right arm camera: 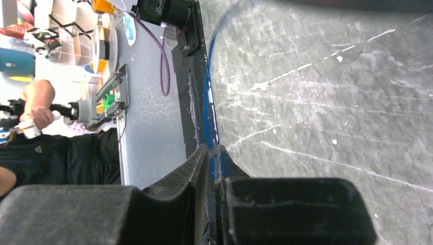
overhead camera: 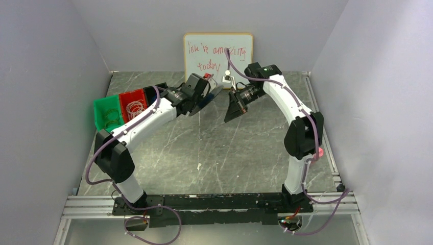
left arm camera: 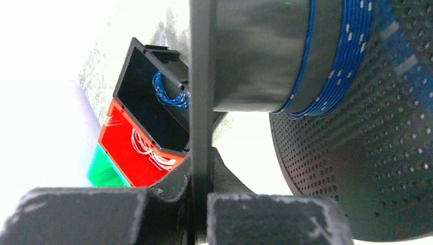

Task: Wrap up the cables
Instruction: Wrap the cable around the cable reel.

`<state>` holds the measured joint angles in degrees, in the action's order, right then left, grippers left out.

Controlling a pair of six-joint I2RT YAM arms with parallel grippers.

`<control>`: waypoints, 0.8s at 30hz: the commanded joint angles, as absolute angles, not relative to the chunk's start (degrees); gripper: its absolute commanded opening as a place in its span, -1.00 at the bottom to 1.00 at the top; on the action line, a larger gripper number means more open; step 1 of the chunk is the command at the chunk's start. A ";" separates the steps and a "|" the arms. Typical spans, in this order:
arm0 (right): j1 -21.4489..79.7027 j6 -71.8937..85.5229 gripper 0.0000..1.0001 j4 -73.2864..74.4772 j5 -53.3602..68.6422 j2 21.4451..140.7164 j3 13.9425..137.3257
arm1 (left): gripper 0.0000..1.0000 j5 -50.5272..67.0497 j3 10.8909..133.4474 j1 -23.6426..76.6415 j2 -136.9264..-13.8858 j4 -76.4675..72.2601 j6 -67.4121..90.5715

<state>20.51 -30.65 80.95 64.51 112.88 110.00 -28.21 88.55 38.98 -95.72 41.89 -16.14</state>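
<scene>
Two arms meeting over the far middle of the marbled table (overhead camera: 230, 148), in front of a whiteboard (overhead camera: 218, 53) propped against the far wall. The left gripper (left arm camera: 201, 163) is shown clamped edge-on upon the thin solid flange of a black spool (left arm camera: 255, 56), the flange being squeezed between both fingers. Several turns of the blue cable (left arm camera: 332, 56) are seen wound side by side around the grey barrel of the spool, next to its perforated flange (left arm camera: 367, 168). The right gripper (right arm camera: 210, 153), placed just right of the spool and turned toward it, is drawn almost together, and a single strand of the same blue cable is pinched in the narrow slit between its fingers, from which it is seen running away above the table. In the overhead view the strand between spool and right gripper is too thin to be made out. Three open bins are ranged along the far left of the table: a green bin (left arm camera: 102, 176) nearest the left wall, a red bin (left arm camera: 122, 143) beside it, in which pale cables (left arm camera: 148, 148) are looped, and a black bin (left arm camera: 138, 87) closest to the spool, in which a loose coil (left arm camera: 171, 94) of blue wire is lying against one wall.
</scene>
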 commanded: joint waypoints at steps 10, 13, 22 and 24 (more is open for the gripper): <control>21.62 -15.90 -1.00 40.26 63.89 98.83 87.61 | -0.95 -22.93 93.85 37.59 -90.53 36.26 -7.82; 21.06 -22.72 -0.97 49.43 62.67 99.03 90.99 | -0.95 -22.96 92.79 37.54 -89.31 34.53 -10.45; 7.97 -37.98 -0.68 66.73 71.95 99.43 98.53 | -0.95 -16.89 95.27 37.82 -87.51 37.50 -17.30; 6.32 -43.51 -0.61 67.52 74.40 99.71 97.33 | -0.95 -15.83 97.55 37.85 -87.56 38.91 -16.38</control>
